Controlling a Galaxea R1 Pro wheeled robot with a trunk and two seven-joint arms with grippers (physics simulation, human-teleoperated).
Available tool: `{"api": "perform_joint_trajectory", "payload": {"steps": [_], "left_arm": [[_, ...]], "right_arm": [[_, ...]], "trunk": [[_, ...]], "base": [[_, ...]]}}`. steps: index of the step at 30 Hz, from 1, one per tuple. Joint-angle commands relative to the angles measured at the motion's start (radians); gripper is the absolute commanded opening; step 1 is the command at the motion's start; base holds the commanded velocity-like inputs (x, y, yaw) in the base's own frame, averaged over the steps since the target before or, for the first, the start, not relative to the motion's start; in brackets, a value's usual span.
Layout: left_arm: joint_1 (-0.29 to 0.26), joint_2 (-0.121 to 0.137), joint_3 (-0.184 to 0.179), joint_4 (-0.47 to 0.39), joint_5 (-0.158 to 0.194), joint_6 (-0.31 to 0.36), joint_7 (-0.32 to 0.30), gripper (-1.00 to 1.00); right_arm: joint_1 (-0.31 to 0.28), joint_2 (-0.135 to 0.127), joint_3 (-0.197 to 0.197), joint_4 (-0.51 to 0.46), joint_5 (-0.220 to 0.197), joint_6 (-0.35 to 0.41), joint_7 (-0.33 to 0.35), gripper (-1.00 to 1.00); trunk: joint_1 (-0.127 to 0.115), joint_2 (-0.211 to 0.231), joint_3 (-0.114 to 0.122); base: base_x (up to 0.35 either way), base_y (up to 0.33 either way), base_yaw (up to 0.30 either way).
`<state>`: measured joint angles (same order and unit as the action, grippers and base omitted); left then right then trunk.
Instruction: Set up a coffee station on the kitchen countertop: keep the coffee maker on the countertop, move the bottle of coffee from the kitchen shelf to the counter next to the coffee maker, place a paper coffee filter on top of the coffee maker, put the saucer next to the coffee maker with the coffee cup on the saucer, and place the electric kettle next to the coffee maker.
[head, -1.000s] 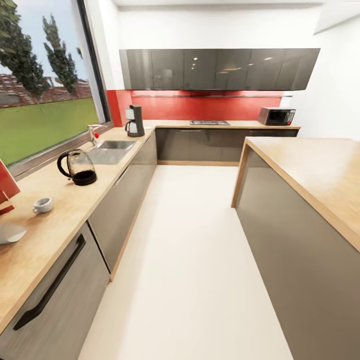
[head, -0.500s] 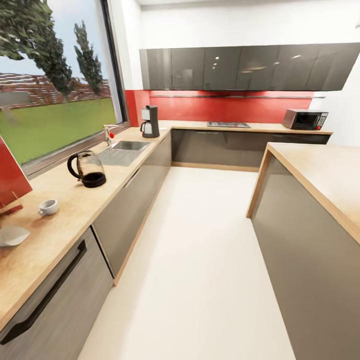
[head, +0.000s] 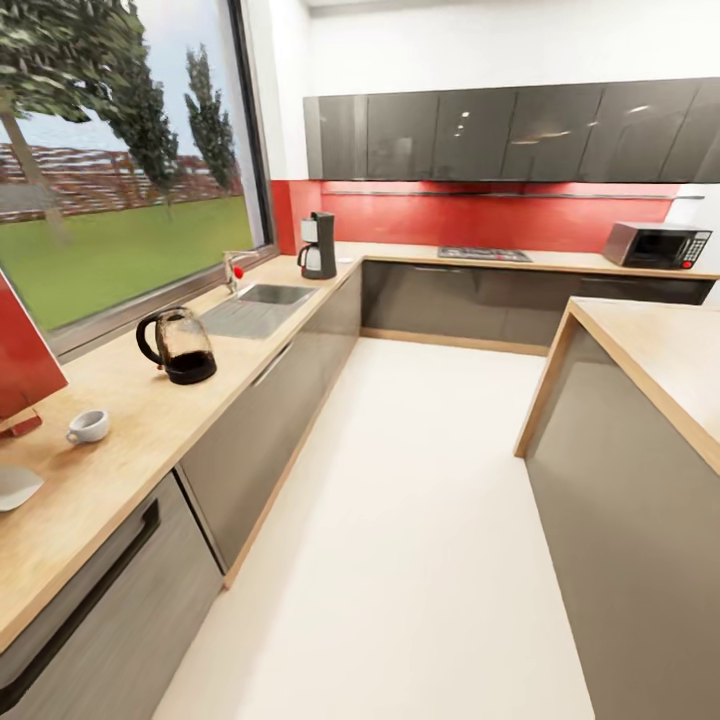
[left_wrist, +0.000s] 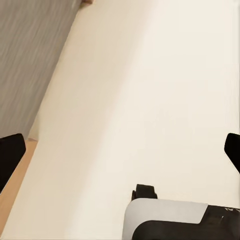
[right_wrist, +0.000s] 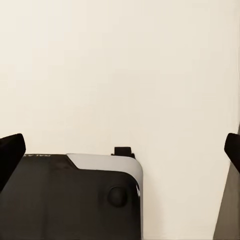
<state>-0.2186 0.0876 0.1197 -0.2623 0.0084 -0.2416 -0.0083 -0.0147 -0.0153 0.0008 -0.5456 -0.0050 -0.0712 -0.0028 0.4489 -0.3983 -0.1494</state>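
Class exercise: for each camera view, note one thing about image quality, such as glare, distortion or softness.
Head view: wide-angle stretch slants the window, and ceiling lights glare on the glossy wall cabinets. Left wrist view: the cabinet front looks smeared. Right wrist view: flat, even light on the floor.

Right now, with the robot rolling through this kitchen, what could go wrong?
The aisle between the kitchen countertop and the island is narrow, so the base might clip a cabinet. The coffee cup and glass electric kettle sit far from the coffee maker, so each carry risks a drop.
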Motion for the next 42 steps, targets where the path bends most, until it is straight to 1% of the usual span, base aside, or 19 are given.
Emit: {"api": "perform_joint_trajectory", "payload": {"steps": [1,17,21,30,42], "left_arm": [[-0.001,0.000,0.002,0.001,0.001,-0.003,-0.001,1.00],[-0.001,-0.001,0.002,0.001,0.002,-0.003,-0.001,1.00],[-0.001,-0.002,0.001,0.002,0.001,-0.003,-0.001,1.00],[-0.001,-0.002,0.001,0.002,0.002,-0.003,-0.001,1.00],[-0.001,-0.002,0.002,0.002,0.002,-0.004,-0.001,1.00]], "right_arm": [[-0.001,0.000,0.000,0.001,0.000,-0.003,0.000,1.00],[-0.001,0.000,0.003,0.004,0.001,-0.004,-0.001,1.00],[-0.001,0.000,0.002,0.004,0.000,-0.004,-0.002,1.00],[-0.001,0.000,0.001,0.006,-0.001,-0.003,-0.002,1.00],[-0.001,0.001,0.001,0.007,-0.001,-0.002,-0.002,1.00]], "trunk": [[0.001,-0.002,-0.002],[0.001,-0.002,-0.002],[0.001,-0.002,-0.002],[0.001,-0.002,-0.002],[0.001,-0.002,-0.002]], "base": [[0.322,-0.078,0.007],[0.333,-0.009,0.001],[0.305,-0.160,0.020],[0.268,-0.214,0.247],[0.203,-0.248,0.278]]}}
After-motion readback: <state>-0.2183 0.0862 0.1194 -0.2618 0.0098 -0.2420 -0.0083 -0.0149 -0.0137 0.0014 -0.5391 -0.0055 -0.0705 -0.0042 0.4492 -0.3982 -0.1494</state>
